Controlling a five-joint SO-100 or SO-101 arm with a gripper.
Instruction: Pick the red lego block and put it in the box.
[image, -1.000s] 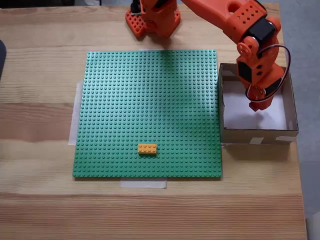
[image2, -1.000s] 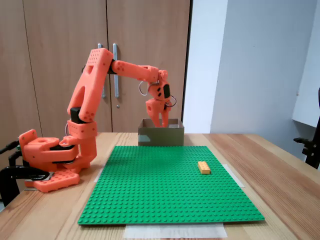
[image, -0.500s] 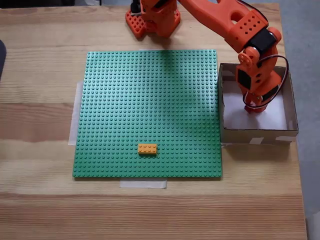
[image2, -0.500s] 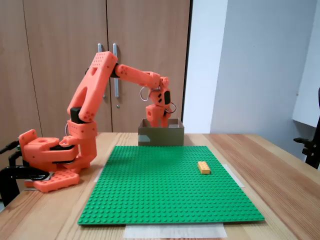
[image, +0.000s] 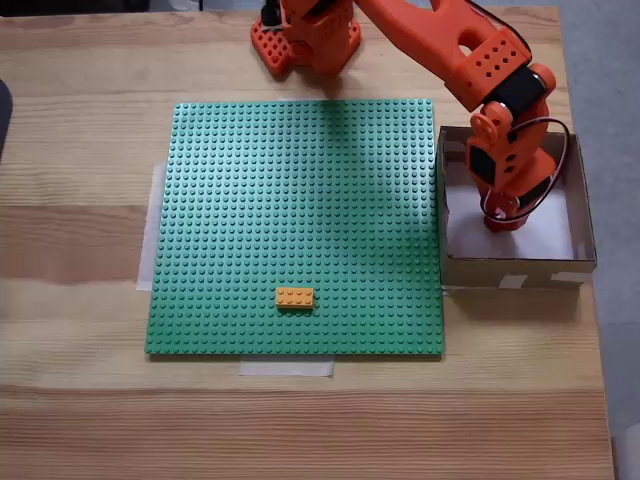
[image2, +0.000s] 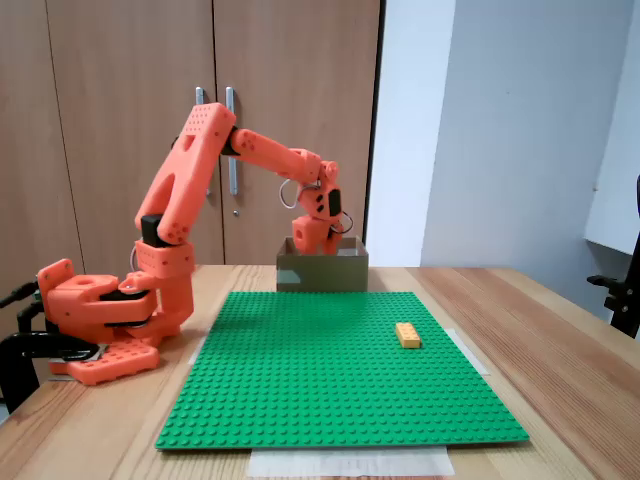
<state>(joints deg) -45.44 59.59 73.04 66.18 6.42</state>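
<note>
The brown cardboard box (image: 512, 269) stands to the right of the green baseplate in the top-down fixed view. At the far end of the plate in the side fixed view the box (image2: 322, 272) shows its brown wall. My orange gripper (image: 500, 218) reaches down into the box over its white floor. From the side, the gripper (image2: 314, 238) dips behind the box wall, so its fingertips are hidden. The red lego block is hidden; I cannot pick it out against the orange fingers. Whether the jaws are open or shut does not show.
A yellow-orange brick (image: 294, 297) sits on the green baseplate (image: 300, 190) near its front edge; it shows at the right of the plate (image2: 330, 380) as the brick (image2: 407, 334). The arm's base (image2: 100, 320) stands at the back left on the wooden table.
The gripper has gone down from above the box into it, and has shifted a little toward the baseplate side. The yellow-orange brick has not moved.
</note>
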